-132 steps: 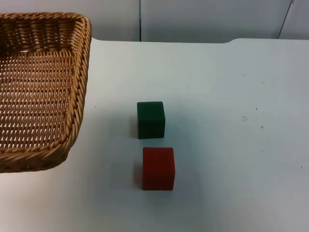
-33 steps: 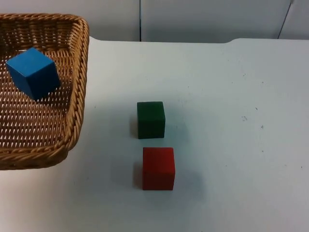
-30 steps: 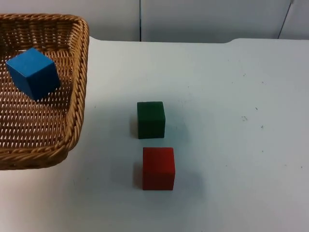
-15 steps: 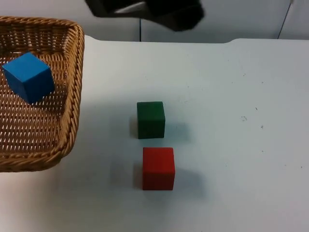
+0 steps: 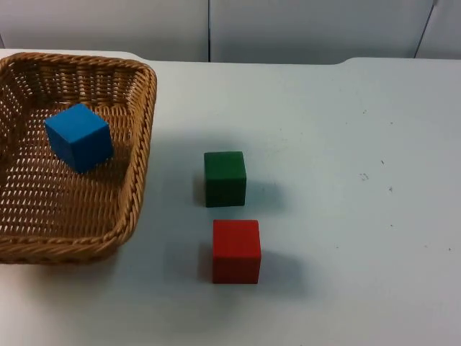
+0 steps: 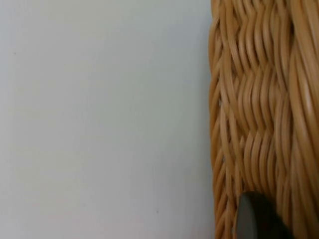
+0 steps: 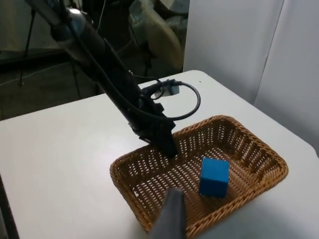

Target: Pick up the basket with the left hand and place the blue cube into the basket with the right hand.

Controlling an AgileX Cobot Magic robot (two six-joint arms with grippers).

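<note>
One blue cube (image 5: 78, 137) lies inside the wicker basket (image 5: 140, 130), toward its far half, at the left of the white table (image 5: 346, 180). Left gripper (image 7: 167, 144) is clamped on the basket's left rim; its fingertip (image 6: 251, 216) presses the weave. Right gripper (image 7: 169, 219) hangs high above the table, well clear of the basket; jaw state cannot be told. Green cube (image 5: 225, 178) sits right of the basket, red cube (image 5: 236, 251) just nearer.
</note>
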